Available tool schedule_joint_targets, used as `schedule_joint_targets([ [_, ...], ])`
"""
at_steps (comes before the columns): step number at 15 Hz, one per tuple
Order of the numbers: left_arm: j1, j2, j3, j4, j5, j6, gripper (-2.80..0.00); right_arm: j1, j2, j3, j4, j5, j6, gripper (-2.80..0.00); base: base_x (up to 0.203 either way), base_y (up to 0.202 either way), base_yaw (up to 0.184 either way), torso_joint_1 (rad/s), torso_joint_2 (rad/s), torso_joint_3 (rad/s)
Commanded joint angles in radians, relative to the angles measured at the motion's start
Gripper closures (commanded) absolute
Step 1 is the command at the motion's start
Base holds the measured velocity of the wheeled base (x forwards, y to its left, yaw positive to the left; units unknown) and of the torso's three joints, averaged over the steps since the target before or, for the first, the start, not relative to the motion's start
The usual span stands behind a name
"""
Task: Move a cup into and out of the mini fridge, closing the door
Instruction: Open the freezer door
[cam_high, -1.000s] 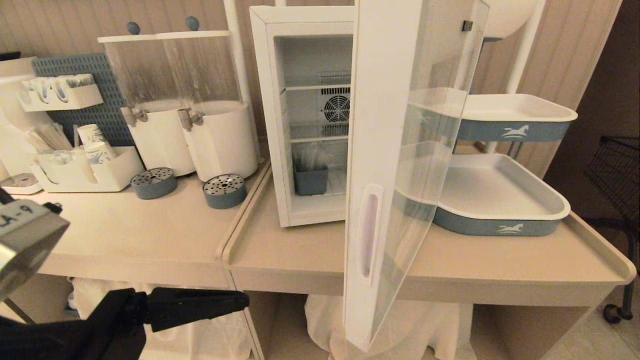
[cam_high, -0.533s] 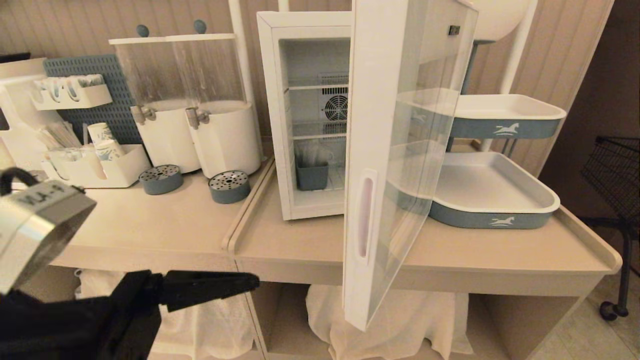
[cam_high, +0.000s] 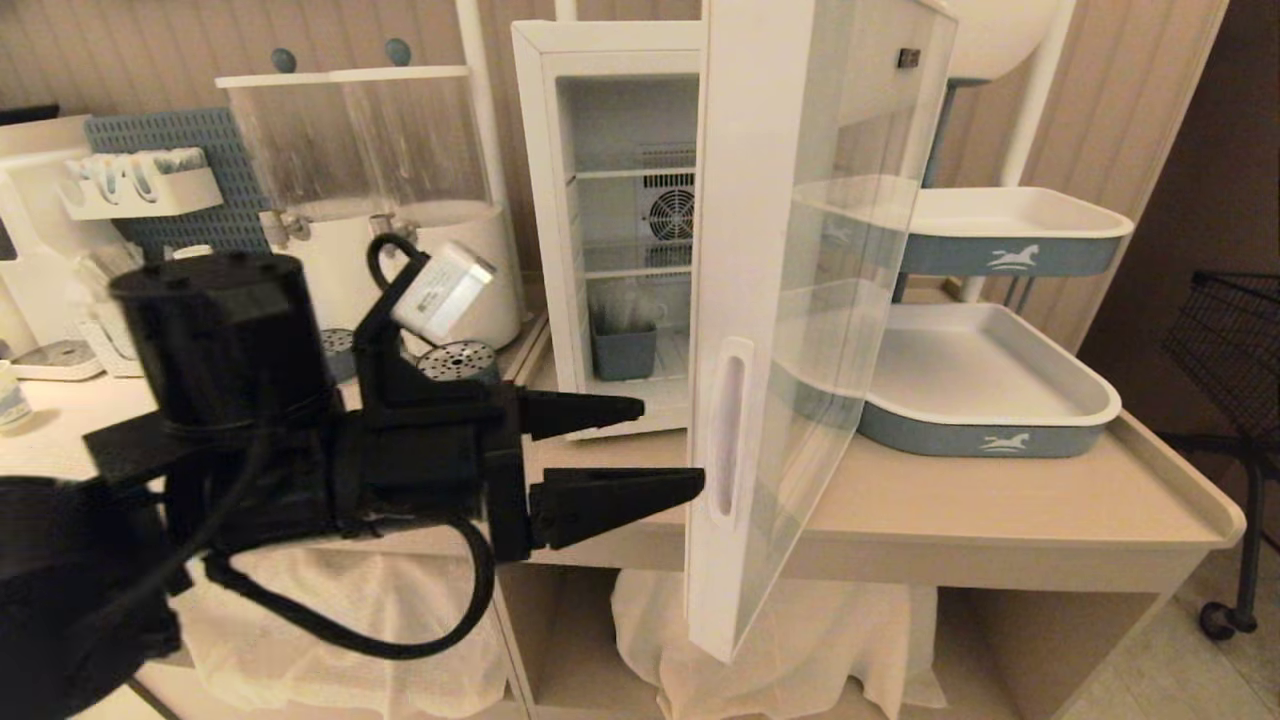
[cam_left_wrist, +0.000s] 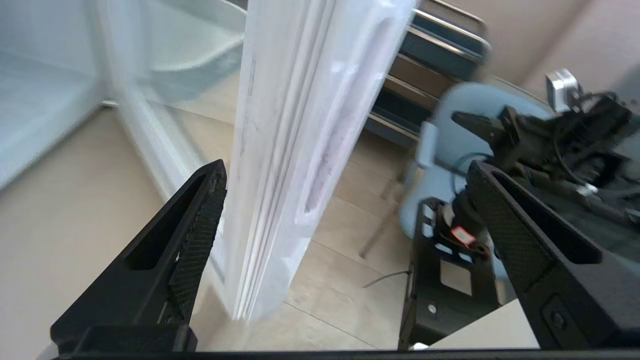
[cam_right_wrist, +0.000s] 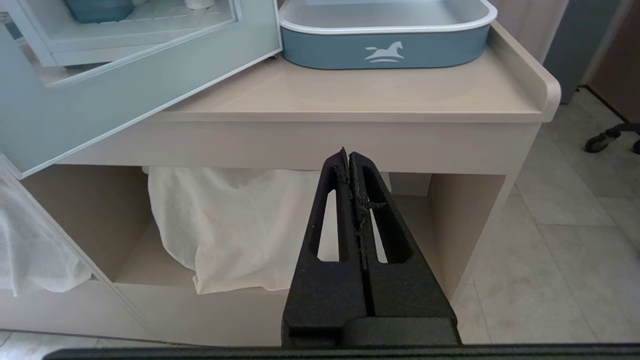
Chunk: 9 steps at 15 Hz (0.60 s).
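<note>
The mini fridge stands on the counter with its door swung wide open toward me, the handle slot on its near edge. My left gripper is open and level, its fingertips just left of that handle edge. In the left wrist view the door's edge runs up between the spread fingers of the left gripper. The cup is hidden. Only a cropped white base shows beside a grey-blue bin inside. My right gripper is shut and empty, low before the counter.
Two white dispensers with round drip trays stand left of the fridge. Tiered blue-and-white trays sit right of the door. A black wire basket is at the far right. White cloth hangs under the counter.
My left arm has swung right, bringing its open fingers up to the door's handle edge. The door has not moved.
</note>
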Motion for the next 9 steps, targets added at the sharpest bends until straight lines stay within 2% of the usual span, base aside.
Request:
schedule_joint_targets([
  [1,-0.024,0.103,-0.031,-0.011,-0.055,-0.002,-2.80,0.001,0.002,0.000,0.000,0.000,0.000,0.00,0.000,0.000,0.000,0.000,0.00,0.000],
  [5,-0.107,0.080,-0.016,-0.011,-0.070,-0.010,-2.80,0.001,0.002,0.000,0.000,0.000,0.000,0.00,0.000,0.000,0.000,0.000,0.00,0.000],
  [9,-0.192,-0.064,0.028,-0.007,-0.069,-0.022,-2.80,0.001,0.002,0.000,0.000,0.000,0.000,0.00,0.000,0.000,0.000,0.000,0.00,0.000],
])
